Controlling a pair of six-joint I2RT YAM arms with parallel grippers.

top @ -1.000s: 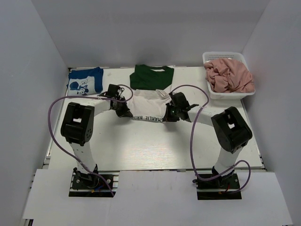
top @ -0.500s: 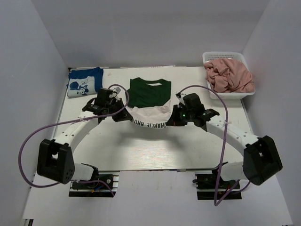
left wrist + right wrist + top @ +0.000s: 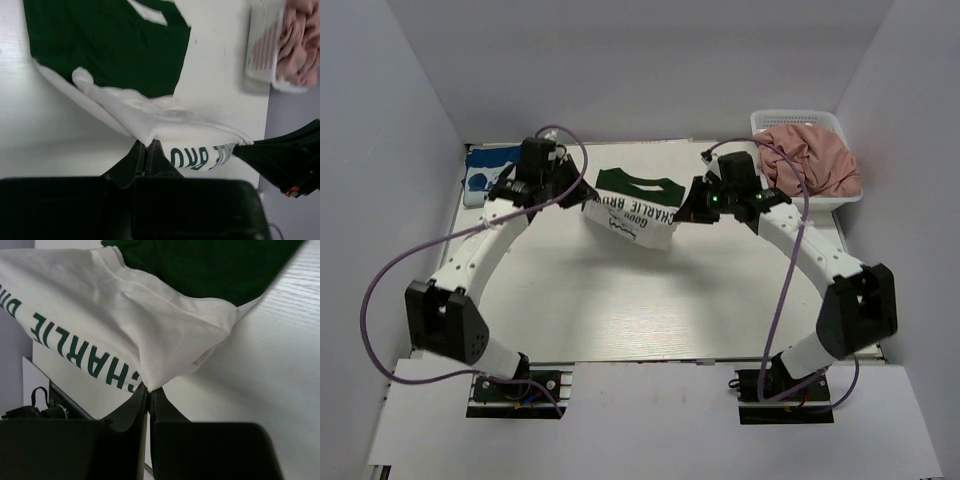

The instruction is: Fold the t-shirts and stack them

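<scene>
At upper centre of the overhead frame, the white t-shirt (image 3: 632, 222) hangs spread above the surface (image 3: 620, 300), left tool (image 3: 146, 149) and right tool (image 3: 148, 390) each clenched on an edge, probably so it lands flat upon the green t-shirt (image 3: 638, 186).

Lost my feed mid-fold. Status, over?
Left tool, right tool: both shut on white shirt. Shirt stretched between them above green shirt. No obstruction seen.

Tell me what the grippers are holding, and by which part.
Both hold the white t-shirt: the left gripper pinches one end of its lettered edge, the right gripper the other end.
</scene>
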